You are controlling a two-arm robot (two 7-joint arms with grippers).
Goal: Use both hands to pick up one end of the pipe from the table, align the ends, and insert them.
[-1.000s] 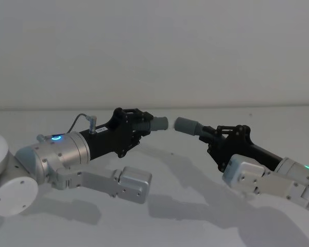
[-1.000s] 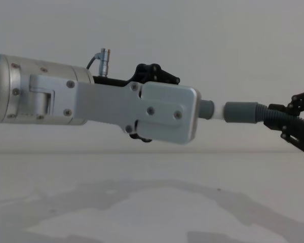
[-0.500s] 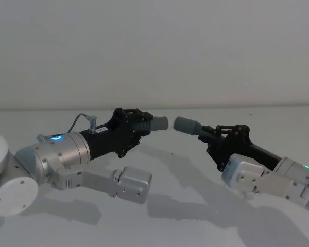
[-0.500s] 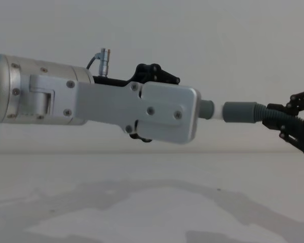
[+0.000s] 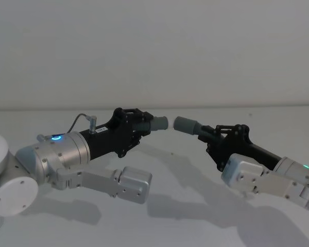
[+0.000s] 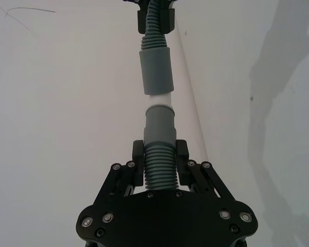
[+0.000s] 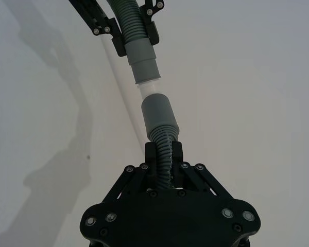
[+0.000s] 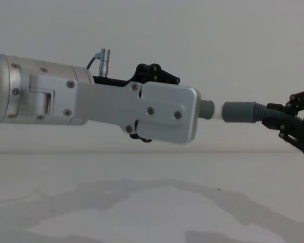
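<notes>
Both grippers hold their pipe pieces in the air above the white table, facing each other. My left gripper is shut on the ribbed part of one grey pipe piece. Its narrow end has a pale tip that points right. My right gripper is shut on the other ribbed pipe piece, with its wider collar pointing left. Tip and collar are lined up nearly end to end. The tip sits right at the collar's mouth, and I cannot tell whether it is inside.
The left arm's silver body spans much of the chest view. Arm shadows lie on the table beneath the pipes. A pale wall rises behind the table's far edge.
The right gripper has barely moved, with its collar still close to the pale tip. The left gripper has stayed put.
</notes>
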